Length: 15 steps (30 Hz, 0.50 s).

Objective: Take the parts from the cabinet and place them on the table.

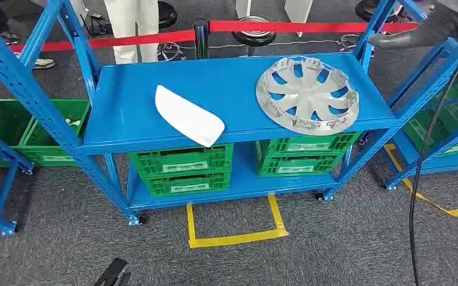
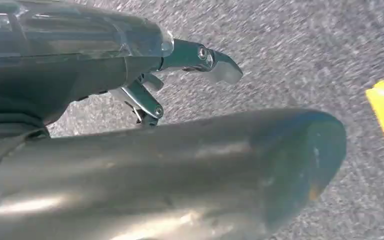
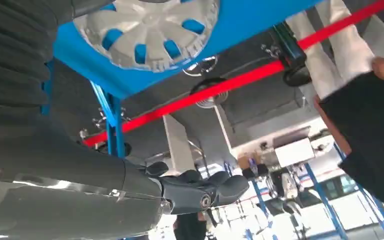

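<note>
A silver hubcap [image 1: 308,93] lies flat on the right half of the blue rack's top shelf [image 1: 125,101]. To its left on the same shelf lies a white curved panel [image 1: 188,115]. My right hand [image 1: 420,31] is raised beyond the shelf's far right corner, above and to the right of the hubcap, with its fingers stretched out and nothing in them. In the right wrist view the right hand's fingers [image 3: 207,189] point away, with the hubcap [image 3: 150,30] behind them. My left hand [image 2: 180,75] hangs low over the grey carpet, its fingers apart and holding nothing.
Green crates [image 1: 182,168] [image 1: 305,154] stand on the rack's lower shelf, with more [image 1: 33,128] to the left. Another blue rack [image 1: 447,119] stands at the right. A red barrier belt [image 1: 298,27] and a person's legs [image 1: 132,27] are behind. Yellow tape [image 1: 232,238] marks the floor. A black cable [image 1: 420,167] hangs at the right.
</note>
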{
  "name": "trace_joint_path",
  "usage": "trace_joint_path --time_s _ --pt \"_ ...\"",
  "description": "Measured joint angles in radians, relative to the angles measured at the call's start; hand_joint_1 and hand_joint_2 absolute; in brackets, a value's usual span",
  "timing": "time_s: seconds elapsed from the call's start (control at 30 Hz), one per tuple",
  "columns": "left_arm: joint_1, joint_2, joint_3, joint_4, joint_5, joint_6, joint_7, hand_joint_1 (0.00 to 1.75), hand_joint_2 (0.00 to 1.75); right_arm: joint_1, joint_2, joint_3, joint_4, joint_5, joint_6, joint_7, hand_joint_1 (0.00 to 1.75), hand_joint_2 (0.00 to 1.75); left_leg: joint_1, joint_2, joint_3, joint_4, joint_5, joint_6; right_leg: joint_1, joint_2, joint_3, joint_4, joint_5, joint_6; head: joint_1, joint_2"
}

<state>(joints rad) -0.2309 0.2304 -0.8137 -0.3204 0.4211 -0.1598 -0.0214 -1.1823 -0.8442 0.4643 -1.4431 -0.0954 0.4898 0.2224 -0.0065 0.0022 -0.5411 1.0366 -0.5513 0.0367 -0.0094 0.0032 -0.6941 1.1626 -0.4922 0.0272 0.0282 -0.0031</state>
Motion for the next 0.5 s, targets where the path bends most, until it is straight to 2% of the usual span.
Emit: trace_joint_path --time_s 0.03,0.07,0.1,0.13,0.17,0.2,0.23,0.27,0.3,0.37,0.4,0.43,0.47,0.5 --pt "-0.001 -0.001 0.000 0.000 0.000 -0.002 0.000 0.00 0.00 -0.005 0.000 0.000 0.000 0.000 0.000 0.003 0.00 1.75 -0.002 0.001 0.014 -0.001 -0.010 0.000 0.008 0.000 0.022 -0.087 0.070 -0.016 0.000 0.000" --pt "-0.001 -0.006 0.000 0.000 0.000 -0.003 0.000 0.00 0.00 -0.004 0.002 0.000 0.000 -0.001 0.000 0.006 0.00 1.75 -0.002 0.003 0.021 -0.004 -0.016 -0.003 0.013 0.000 0.023 -0.092 0.058 -0.026 -0.009 0.000" --pt "-0.003 -0.007 0.001 0.000 -0.001 -0.003 0.003 0.00 0.00 -0.009 0.004 0.002 0.000 -0.002 0.002 0.013 0.00 1.75 -0.001 0.006 0.015 -0.006 -0.020 -0.009 0.016 -0.001 0.030 -0.120 0.036 -0.030 -0.010 0.000" --pt "-0.005 -0.006 0.001 0.000 -0.001 -0.002 0.008 0.00 0.00 -0.012 0.006 0.000 -0.002 -0.003 0.001 0.017 0.00 1.75 -0.001 0.011 0.017 -0.009 -0.026 -0.017 0.017 -0.001 0.036 -0.129 0.051 -0.025 -0.005 0.000" --pt "-0.005 -0.007 0.001 0.000 -0.001 -0.003 0.008 0.00 0.00 -0.014 0.006 -0.001 -0.003 -0.005 0.001 0.021 0.00 1.75 -0.002 0.014 0.026 -0.003 -0.017 -0.023 0.017 0.002 0.042 -0.142 0.047 -0.028 -0.006 0.000" --pt "-0.006 -0.007 0.001 0.000 -0.001 -0.003 0.008 0.00 0.00 -0.016 0.007 -0.001 -0.004 -0.008 0.001 0.024 0.00 1.75 -0.005 0.013 0.034 -0.007 -0.013 -0.031 0.010 0.000 0.060 -0.155 0.047 -0.031 -0.008 0.000" --pt "-0.006 -0.008 0.002 0.000 -0.002 -0.003 0.008 0.00 0.00 -0.019 0.008 0.000 -0.005 -0.008 0.001 0.028 0.00 1.75 -0.003 0.010 0.035 0.003 -0.022 -0.033 0.005 -0.001 0.080 -0.168 0.050 -0.032 -0.006 0.000" --pt "-0.008 -0.009 0.002 0.000 -0.002 -0.003 0.007 0.00 0.00 -0.025 0.008 -0.001 -0.006 -0.009 0.000 0.029 0.00 1.75 -0.003 0.000 0.021 0.040 -0.031 -0.038 0.003 -0.002 0.094 -0.176 0.047 -0.037 -0.012 0.000" --pt "-0.012 -0.009 0.003 0.000 -0.002 -0.003 0.008 0.00 0.00 -0.029 0.010 0.000 -0.006 -0.010 0.000 0.029 0.00 1.75 0.000 -0.006 -0.023 0.112 -0.055 -0.044 0.002 -0.003 0.102 -0.180 0.044 -0.039 -0.018 0.000" --pt "-0.010 -0.007 0.004 0.000 -0.005 -0.003 0.009 0.00 0.00 -0.022 0.011 0.000 -0.006 -0.009 0.000 0.026 0.00 1.75 0.008 -0.006 -0.125 0.249 -0.114 -0.055 0.001 -0.002 0.112 -0.181 0.032 -0.037 -0.026 0.000" --pt "-0.006 -0.007 0.005 0.001 -0.007 -0.003 0.007 0.00 0.00 -0.015 0.010 0.000 -0.006 -0.009 0.000 0.019 0.00 1.75 0.011 -0.006 -0.162 0.280 -0.121 -0.060 0.000 -0.002 0.119 -0.180 0.025 -0.035 -0.029 0.000" --pt "-0.001 -0.006 0.006 0.002 -0.008 -0.003 0.003 0.00 0.00 -0.008 0.009 0.000 -0.006 -0.009 0.000 0.014 0.00 1.75 0.014 -0.005 -0.175 0.268 -0.098 -0.064 -0.001 -0.001 0.128 -0.180 0.017 -0.032 -0.029 0.000" --pt "0.004 -0.005 0.006 0.002 -0.010 -0.003 -0.001 0.00 0.00 -0.003 0.008 0.000 -0.005 -0.008 0.000 0.008 0.00 1.75 0.017 -0.004 -0.169 0.218 -0.047 -0.067 -0.004 -0.002 0.141 -0.179 0.007 -0.028 -0.030 0.000" --pt "0.006 -0.004 0.007 0.002 -0.010 -0.003 -0.003 0.00 0.00 -0.003 0.007 0.000 -0.005 -0.008 0.000 0.006 0.00 1.75 0.018 -0.003 -0.146 0.139 0.019 -0.067 -0.007 -0.002 0.155 -0.178 -0.004 -0.023 -0.031 0.000"
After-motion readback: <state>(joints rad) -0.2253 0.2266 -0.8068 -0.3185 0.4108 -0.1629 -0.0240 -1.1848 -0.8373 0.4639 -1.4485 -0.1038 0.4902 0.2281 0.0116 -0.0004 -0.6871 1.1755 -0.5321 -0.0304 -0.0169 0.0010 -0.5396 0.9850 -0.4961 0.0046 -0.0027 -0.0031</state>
